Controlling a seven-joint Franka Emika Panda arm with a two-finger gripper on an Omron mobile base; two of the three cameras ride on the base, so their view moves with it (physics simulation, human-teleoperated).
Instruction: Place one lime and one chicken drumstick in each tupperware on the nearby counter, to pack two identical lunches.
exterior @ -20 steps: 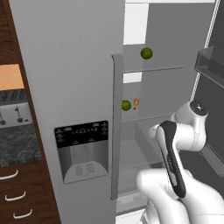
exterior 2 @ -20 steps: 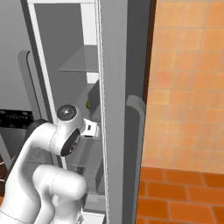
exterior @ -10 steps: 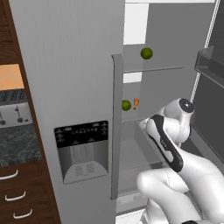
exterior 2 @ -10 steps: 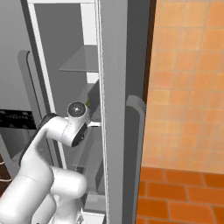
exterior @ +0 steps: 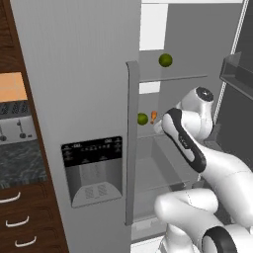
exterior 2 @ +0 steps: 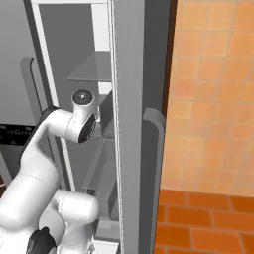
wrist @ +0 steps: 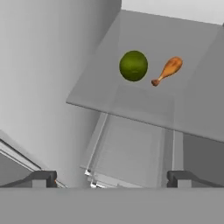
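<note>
Beside the lime [wrist: 133,65] on the fridge shelf [wrist: 144,109] lies a drumstick [wrist: 167,70]; the pincer [wrist: 111,178], wide open and empty, could nudge the lime rolling.

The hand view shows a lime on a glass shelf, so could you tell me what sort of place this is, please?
Most likely a home kitchen: an open fridge with a lime beside a chicken drumstick, a toaster on a dark stone counter.

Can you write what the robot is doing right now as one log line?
stage: reaching into fridge | tool: open, empty | lime and drumstick: side by side on shelf
</note>
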